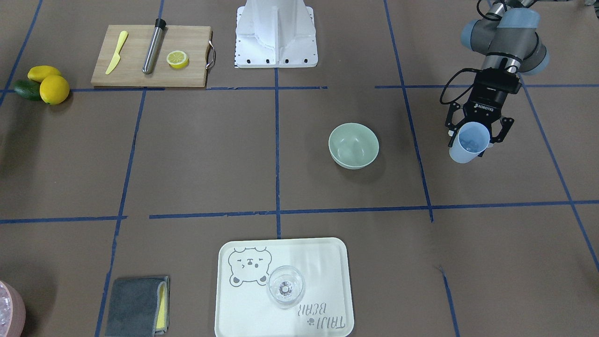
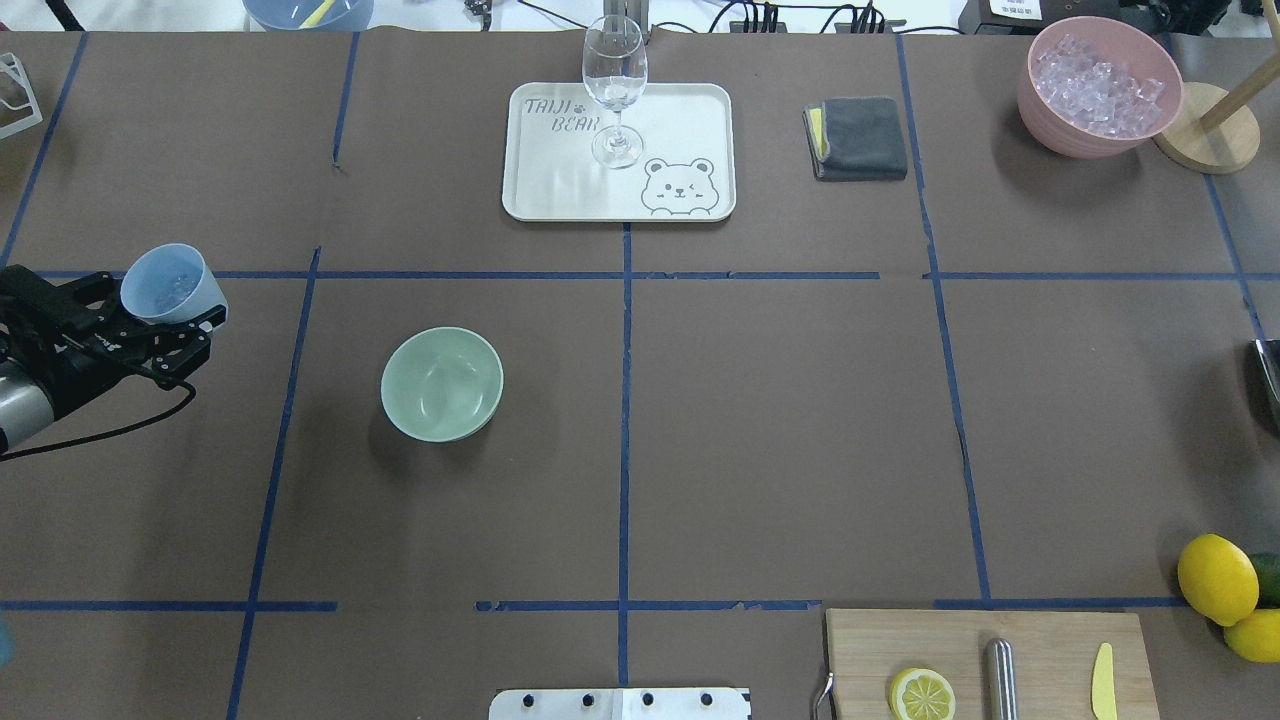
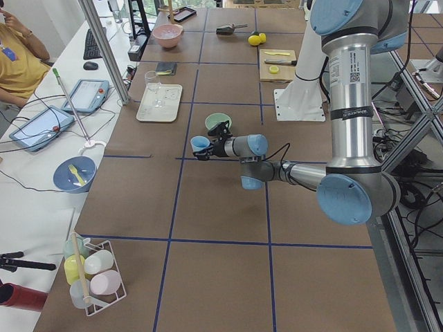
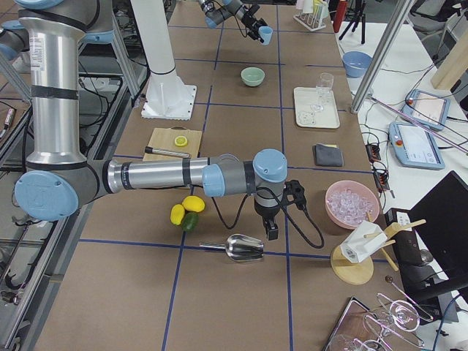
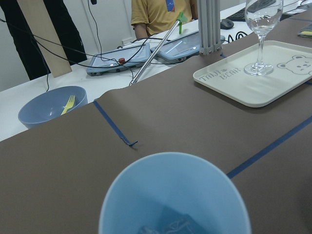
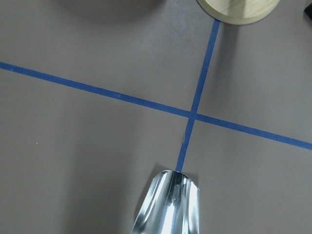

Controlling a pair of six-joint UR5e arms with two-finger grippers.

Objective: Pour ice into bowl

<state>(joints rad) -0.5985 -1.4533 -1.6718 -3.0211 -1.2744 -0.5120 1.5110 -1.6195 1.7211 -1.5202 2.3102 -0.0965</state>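
Observation:
My left gripper (image 1: 473, 139) is shut on a light blue cup (image 1: 469, 142), holding it roughly upright above the table. A little ice (image 5: 165, 227) lies in the bottom of the cup. The pale sage-green bowl (image 1: 354, 145) stands on the table beside the cup, apart from it; in the overhead view this bowl (image 2: 442, 383) sits to the right of the cup (image 2: 170, 283). The bowl looks empty. My right gripper (image 4: 272, 233) shows only in the right side view, just over a metal scoop (image 4: 245, 248); it is wide open.
A white tray (image 2: 690, 110) holds a wine glass (image 2: 614, 80) at the far side. A pink container (image 2: 1098, 85) of ice, a grey cloth (image 2: 860, 137), a cutting board (image 1: 140, 65) with a lemon half, and loose lemons (image 1: 54, 89) lie around.

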